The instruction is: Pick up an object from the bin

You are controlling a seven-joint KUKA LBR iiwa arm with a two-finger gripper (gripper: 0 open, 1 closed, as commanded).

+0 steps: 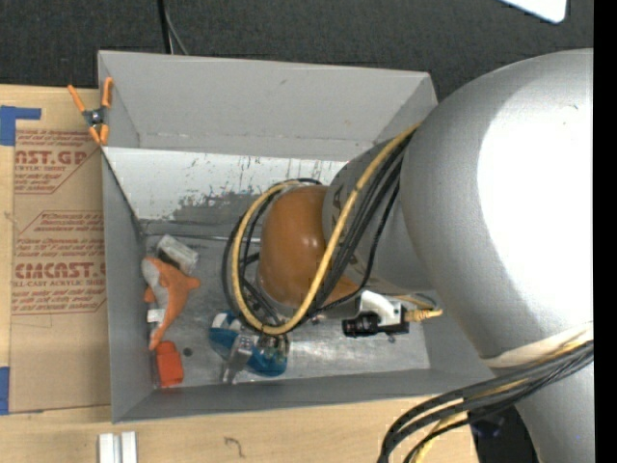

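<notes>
My gripper (249, 347) pokes out from under the arm's orange cover at the bin's front middle, low over two blue things. One is a small blue block (225, 336) just to its left. The other is a rounded blue piece (270, 358) right below it. Whether either touches the gripper is hidden by the cover and cables.
Along the bin's left side lie an orange toy-like figure (170, 288), an orange block (169, 365) at the front corner, and a clear-and-white piece (178, 251) further back. The arm and its cables cover the bin's right half.
</notes>
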